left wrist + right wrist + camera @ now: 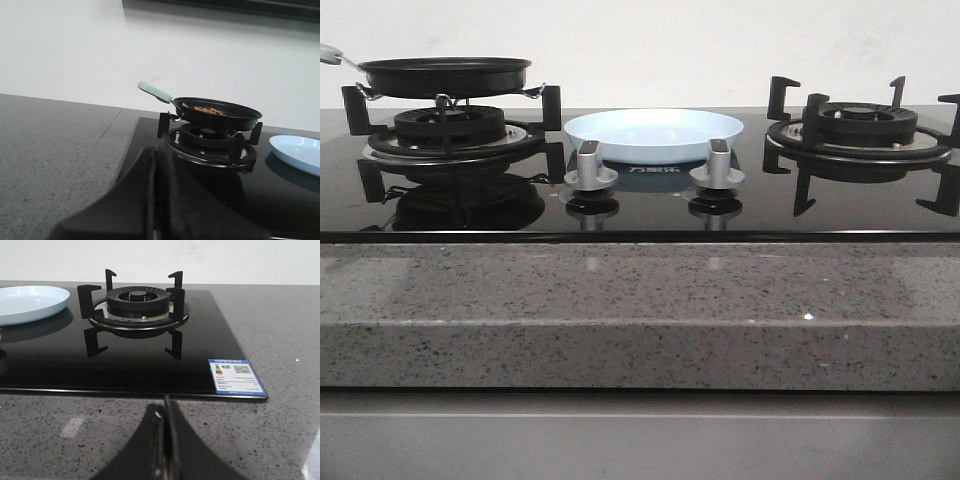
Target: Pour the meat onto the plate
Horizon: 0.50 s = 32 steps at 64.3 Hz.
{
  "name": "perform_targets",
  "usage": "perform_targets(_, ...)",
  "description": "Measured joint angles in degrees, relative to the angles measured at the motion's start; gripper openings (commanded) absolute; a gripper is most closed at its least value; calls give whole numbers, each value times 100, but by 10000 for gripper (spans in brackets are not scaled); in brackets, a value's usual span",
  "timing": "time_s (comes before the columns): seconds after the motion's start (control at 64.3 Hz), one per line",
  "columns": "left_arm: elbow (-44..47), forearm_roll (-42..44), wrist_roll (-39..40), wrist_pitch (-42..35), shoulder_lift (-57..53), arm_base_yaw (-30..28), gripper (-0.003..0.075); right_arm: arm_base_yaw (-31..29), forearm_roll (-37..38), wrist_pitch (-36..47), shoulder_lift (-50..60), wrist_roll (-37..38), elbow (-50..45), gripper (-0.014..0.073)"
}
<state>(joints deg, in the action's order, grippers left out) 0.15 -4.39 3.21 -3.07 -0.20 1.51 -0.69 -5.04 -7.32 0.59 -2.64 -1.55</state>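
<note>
The pale blue-white plate (655, 134) lies on the black glass hob between the two burners; it also shows in the left wrist view (299, 153) and the right wrist view (27, 303). The meat (205, 108), reddish-brown pieces, lies in a black frying pan (445, 75) with a pale handle (154, 92) on the left burner. My left gripper (161, 150) is shut and empty, low over the counter left of the pan. My right gripper (165, 402) is shut and empty, over the grey counter in front of the right burner. Neither arm shows in the front view.
The right burner (860, 125) has bare black pan supports. Two silver knobs (590, 168) (718, 166) stand in front of the plate. A grey speckled stone counter (640, 300) surrounds the hob. A blue label (235, 376) sits on the hob's corner. A white wall is behind.
</note>
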Motion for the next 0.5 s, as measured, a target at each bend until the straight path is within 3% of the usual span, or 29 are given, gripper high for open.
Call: perform_targets(0.497, -11, -31, 0, 0, 0, 0, -20, 0, 0, 246, 0, 0, 0, -115)
